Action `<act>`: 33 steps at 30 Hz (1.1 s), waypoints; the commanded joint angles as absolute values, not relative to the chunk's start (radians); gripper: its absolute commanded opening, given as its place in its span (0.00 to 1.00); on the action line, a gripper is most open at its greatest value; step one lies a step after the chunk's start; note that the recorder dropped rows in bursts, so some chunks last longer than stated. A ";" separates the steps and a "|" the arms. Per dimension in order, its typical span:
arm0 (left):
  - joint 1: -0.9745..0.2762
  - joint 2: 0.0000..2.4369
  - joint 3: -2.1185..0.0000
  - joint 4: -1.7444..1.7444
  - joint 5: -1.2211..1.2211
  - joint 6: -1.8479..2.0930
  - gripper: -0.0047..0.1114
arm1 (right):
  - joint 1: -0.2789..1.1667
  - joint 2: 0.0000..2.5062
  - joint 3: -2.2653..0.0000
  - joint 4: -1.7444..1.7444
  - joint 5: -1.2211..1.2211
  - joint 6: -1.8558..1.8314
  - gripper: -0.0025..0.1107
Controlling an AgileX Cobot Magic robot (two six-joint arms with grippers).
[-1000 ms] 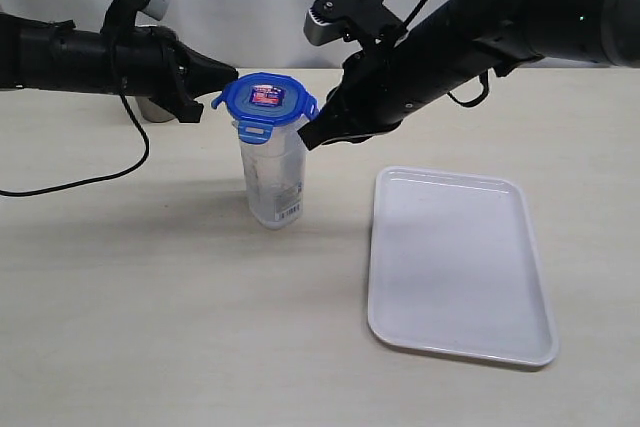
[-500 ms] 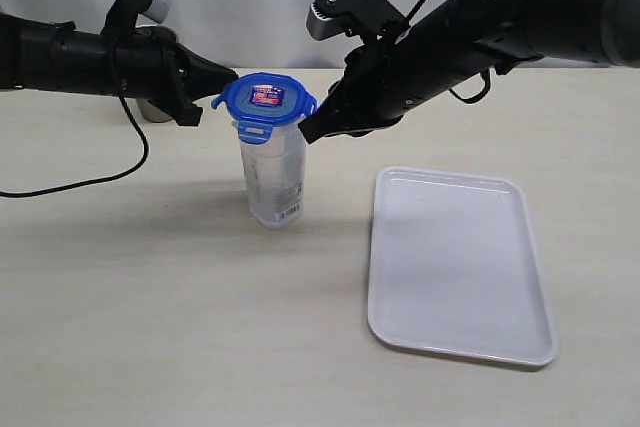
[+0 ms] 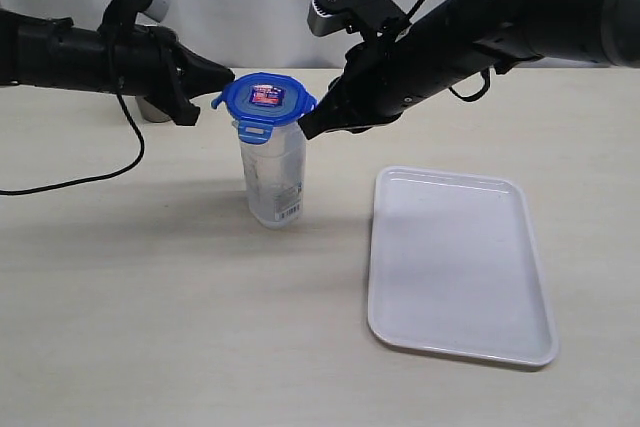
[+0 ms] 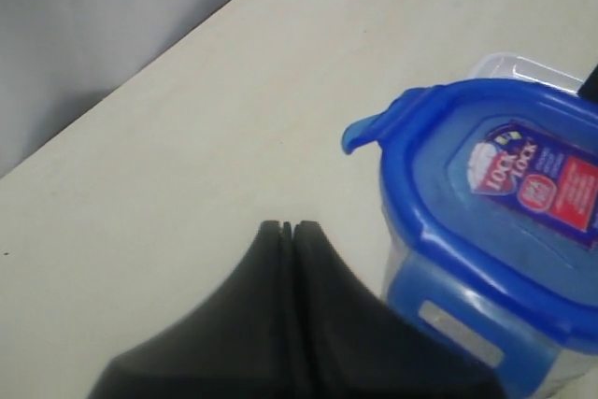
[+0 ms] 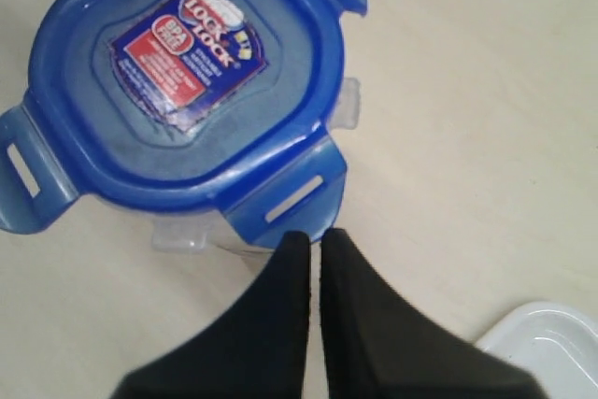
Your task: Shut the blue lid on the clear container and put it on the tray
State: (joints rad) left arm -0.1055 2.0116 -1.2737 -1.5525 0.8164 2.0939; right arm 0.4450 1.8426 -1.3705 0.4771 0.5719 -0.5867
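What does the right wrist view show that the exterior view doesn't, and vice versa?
Only the right wrist view: the readable print on the label and the slot in the flap nearest the right gripper. Only the exterior view: the left gripper, the clear container at full height, the whole tray. Both: the blue lid on the container.

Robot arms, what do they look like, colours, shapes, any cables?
The left arm and right arm are matte black and tubular. The left end effector and right end effector taper to black wedges. A grey-capped camera module sits on each wrist. A thin black cable trails from the left arm over the table.
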 commanded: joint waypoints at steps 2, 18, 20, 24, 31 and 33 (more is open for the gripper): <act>-0.105 1.998 -1.281 -1.557 0.727 2.096 0.04 | 0.445 1.839 -1.371 0.471 0.568 -0.583 0.06; 0.037 1.982 -1.253 -1.640 0.977 2.088 0.04 | 0.445 1.812 -1.371 0.471 0.579 -0.579 0.06; 0.045 1.981 -1.223 -1.680 0.999 2.145 0.04 | 0.445 1.809 -1.371 0.471 0.579 -0.579 0.06; 0.039 1.981 -1.211 -1.658 1.019 2.145 0.04 | 0.445 1.808 -1.371 0.471 0.601 -0.579 0.06; -0.036 1.981 -1.211 -1.612 0.871 2.145 0.04 | 0.445 1.808 -1.371 0.481 0.655 -0.572 0.06; -0.066 1.981 -1.213 -1.619 0.828 2.145 0.04 | 0.445 1.808 -1.371 0.481 0.672 -0.572 0.06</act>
State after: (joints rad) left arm -0.0273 1.9868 -1.2138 -1.6181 0.8855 2.1126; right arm 0.4450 1.8175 -1.3705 0.4771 0.6443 -0.5776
